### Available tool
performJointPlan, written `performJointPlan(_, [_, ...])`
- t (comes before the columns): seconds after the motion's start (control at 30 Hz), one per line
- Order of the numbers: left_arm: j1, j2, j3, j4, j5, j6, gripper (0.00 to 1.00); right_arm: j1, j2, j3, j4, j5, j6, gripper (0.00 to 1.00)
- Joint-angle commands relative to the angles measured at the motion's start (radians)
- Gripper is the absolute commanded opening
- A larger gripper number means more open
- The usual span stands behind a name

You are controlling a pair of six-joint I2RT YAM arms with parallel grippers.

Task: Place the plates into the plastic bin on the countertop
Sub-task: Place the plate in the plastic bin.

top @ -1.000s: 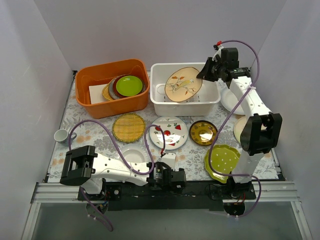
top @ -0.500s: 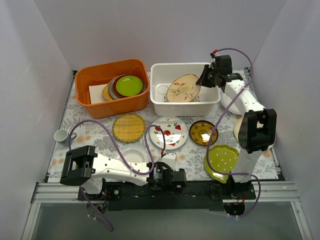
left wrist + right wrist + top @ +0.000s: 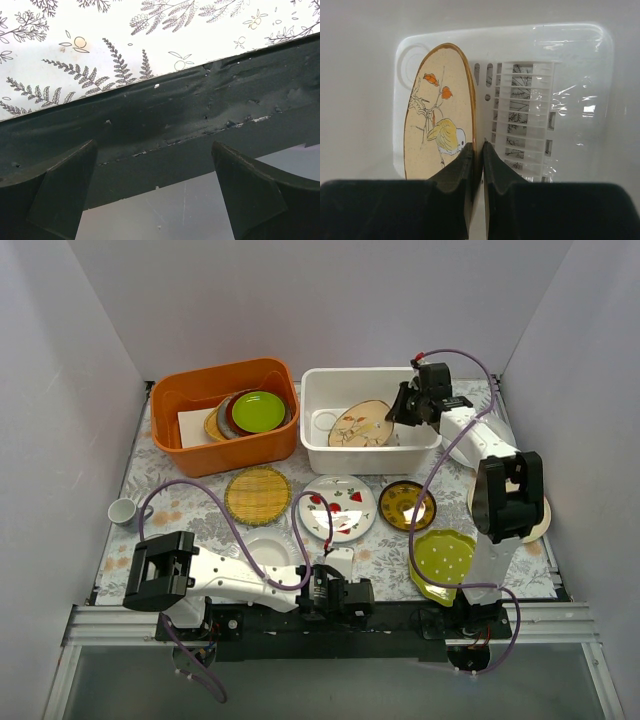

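At the near edge of the counter (image 3: 150,30) the left hand (image 3: 155,165) lies low, spread wide with nothing in its grasp. Farther back, the right hand (image 3: 477,150) pinches the rim of the tan bird plate (image 3: 437,115), tilted inside the white plastic bin (image 3: 370,456), its far edge seemingly touching the slotted floor.
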Motion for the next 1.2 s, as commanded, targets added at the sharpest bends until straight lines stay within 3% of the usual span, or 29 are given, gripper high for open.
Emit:
performJointPlan(0.0, [-0.003,-0.006,0.017,0.007,-0.004,-0.138,0.98,0.017,-0.005,-0.019,0.060,-0.056,0.020,0.01])
performJointPlan(0.4, [-0.003,-0.053,-0.017,-0.008,-0.021,-0.162,0.98,0.023,0.054,0.015,0.011,-0.087,-0.003,0.01])
performJointPlan(0.63, [-0.005,-0.058,-0.019,-0.011,-0.019,-0.164,0.98,0.023,0.093,0.067,-0.021,-0.114,-0.011,0.20])
performJointPlan(0.93, [-0.003,-0.076,-0.029,-0.023,-0.028,-0.168,0.98,0.021,0.150,0.124,-0.086,-0.191,-0.044,0.27])
performJointPlan(1.17, [-0.003,-0.129,-0.055,-0.022,-0.048,-0.187,0.98,0.023,0.135,0.127,-0.096,-0.154,-0.058,0.36])
